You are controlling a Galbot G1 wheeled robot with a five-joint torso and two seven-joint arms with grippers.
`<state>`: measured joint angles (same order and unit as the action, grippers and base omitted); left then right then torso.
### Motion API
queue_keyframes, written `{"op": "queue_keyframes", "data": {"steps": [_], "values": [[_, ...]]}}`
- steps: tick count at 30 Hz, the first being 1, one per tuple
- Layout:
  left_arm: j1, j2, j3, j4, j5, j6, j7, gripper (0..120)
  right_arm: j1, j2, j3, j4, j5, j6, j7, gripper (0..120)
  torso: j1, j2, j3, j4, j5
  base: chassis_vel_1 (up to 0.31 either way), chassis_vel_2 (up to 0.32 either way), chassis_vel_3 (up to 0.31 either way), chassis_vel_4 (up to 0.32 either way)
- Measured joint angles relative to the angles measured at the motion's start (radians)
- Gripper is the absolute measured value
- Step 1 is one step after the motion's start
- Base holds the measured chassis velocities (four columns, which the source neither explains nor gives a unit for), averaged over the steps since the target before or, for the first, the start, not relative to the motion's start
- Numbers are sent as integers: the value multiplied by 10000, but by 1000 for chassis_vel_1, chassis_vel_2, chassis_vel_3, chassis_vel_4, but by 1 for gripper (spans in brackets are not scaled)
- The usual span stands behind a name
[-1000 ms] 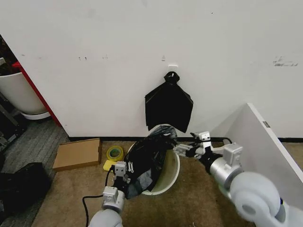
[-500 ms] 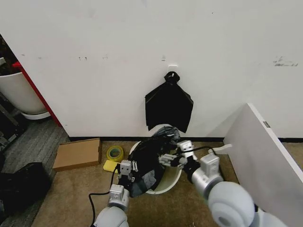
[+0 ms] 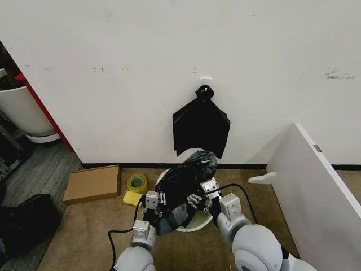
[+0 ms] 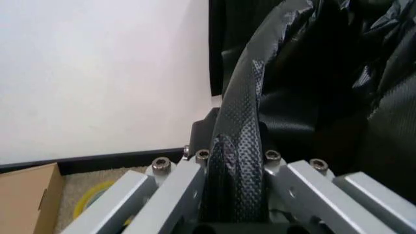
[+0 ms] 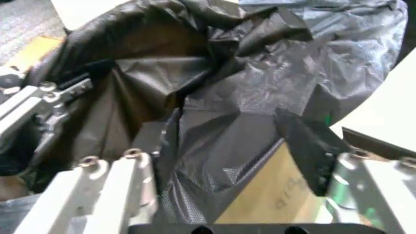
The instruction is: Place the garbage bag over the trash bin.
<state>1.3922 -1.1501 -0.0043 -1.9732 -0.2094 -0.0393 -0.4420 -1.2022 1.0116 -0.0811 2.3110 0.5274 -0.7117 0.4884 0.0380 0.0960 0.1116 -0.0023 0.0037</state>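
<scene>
Both arms are built of rounded, glossy light-grey shells, the right one swelling into large ball-like joints at the lower edge of the head view. Each ends in a boxy silver-grey wrist block with a black cable looping back from it. The left gripper [image 3: 156,204] has flat brushed-aluminium finger bars fastened with small round-headed silver screws over a black base. The right gripper [image 3: 198,198] has matching pale metal bars and screws, with matte black pads [image 5: 311,144] at the tips.
</scene>
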Motion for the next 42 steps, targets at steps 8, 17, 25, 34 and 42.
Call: {"op": "queue_keyframes", "data": {"steps": [8,17,25,34,42], "values": [[17,2,-121,-61,-47,-73,2,3,-64,-29,147,-11,129,-43,189,22,0,0,0,0,0,0,0,0,0],[131,-12,-312,-108,-68,-187,5,3,-151,-91,442,58,154,93,243,0,0,0,0,0,0,0,0,0,0],[336,-34,-605,-243,-433,-311,30,3,-347,-280,1128,39,488,433,395,0,0,0,0,-1,0,0,0,0,0],[451,-128,-714,-272,-149,-338,-63,3,-389,-77,752,866,1414,484,490,12,-1,0,0,-1,0,0,0,0,0],[272,-209,-459,-127,261,-312,-125,3,353,503,-151,575,1691,23,1055,40,0,0,0,1,0,0,0,0,0]]}}
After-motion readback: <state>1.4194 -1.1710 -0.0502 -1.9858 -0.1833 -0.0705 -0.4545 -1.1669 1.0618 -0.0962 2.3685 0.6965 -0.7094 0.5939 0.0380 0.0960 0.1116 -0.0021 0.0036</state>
